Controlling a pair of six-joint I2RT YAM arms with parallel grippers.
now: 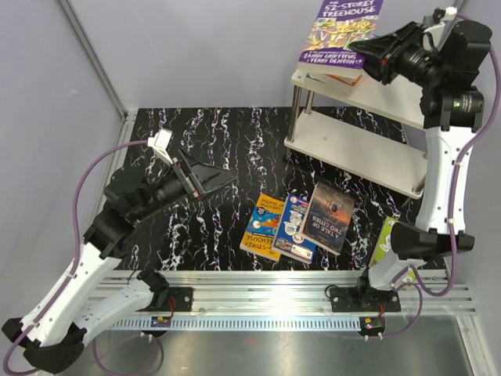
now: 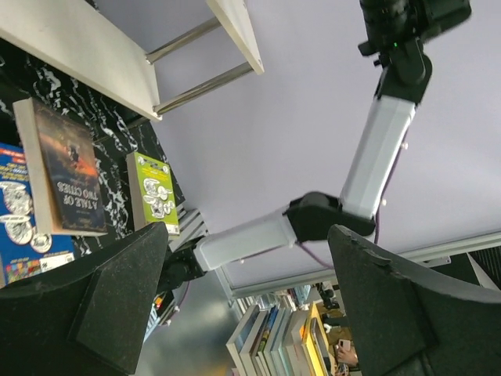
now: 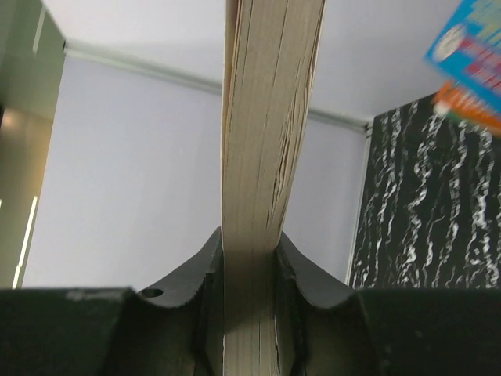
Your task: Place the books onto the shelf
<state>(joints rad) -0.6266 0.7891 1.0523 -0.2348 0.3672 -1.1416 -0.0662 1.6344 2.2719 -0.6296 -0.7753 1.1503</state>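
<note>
Top external: holding purple book (image 1: 343, 27) with right gripper (image 1: 374, 59) closed on its edge, above shelf (image 1: 352, 141) at far right; hovering with left gripper (image 1: 227, 178) open over surface (image 1: 196, 133), left.

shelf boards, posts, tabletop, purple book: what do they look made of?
Boards: pale whitish wood or laminate, matte, with no glare showing.
Posts: metal, polished, with bright streak highlights.
Tabletop: black with white veining, marble-look and probably a printed surface, with a slight sheen.
Purple book: paperback with a printed cover; the right wrist view shows raw cream page edges.
</note>
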